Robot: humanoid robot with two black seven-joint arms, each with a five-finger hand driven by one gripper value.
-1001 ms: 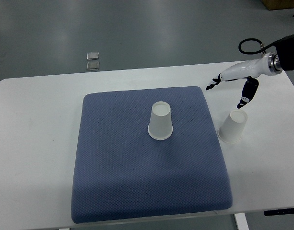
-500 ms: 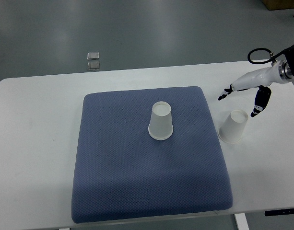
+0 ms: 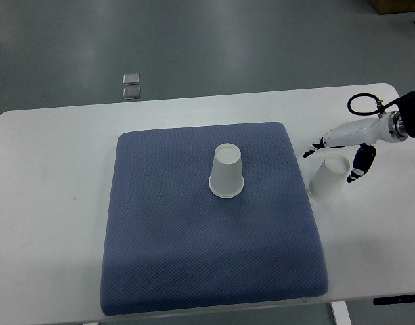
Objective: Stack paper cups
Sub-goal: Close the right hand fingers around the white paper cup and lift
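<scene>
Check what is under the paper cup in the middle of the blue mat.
The cup stands upside down on the mat, which lies on the white table. Its rim meets the mat; anything inside is hidden.

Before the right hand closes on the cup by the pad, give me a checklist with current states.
1. Right hand open around the cup: ok, fingers spread on either side of it.
2. Cup on table upside down, not tipped over: ok.
3. Fingers touching that cup: cannot tell.
4. Cup on pad upside down, base free to take a second cup: ok.
5. Path between the two cups across the pad free: ok.
6. Left hand out of the way: ok, not in view.
</scene>
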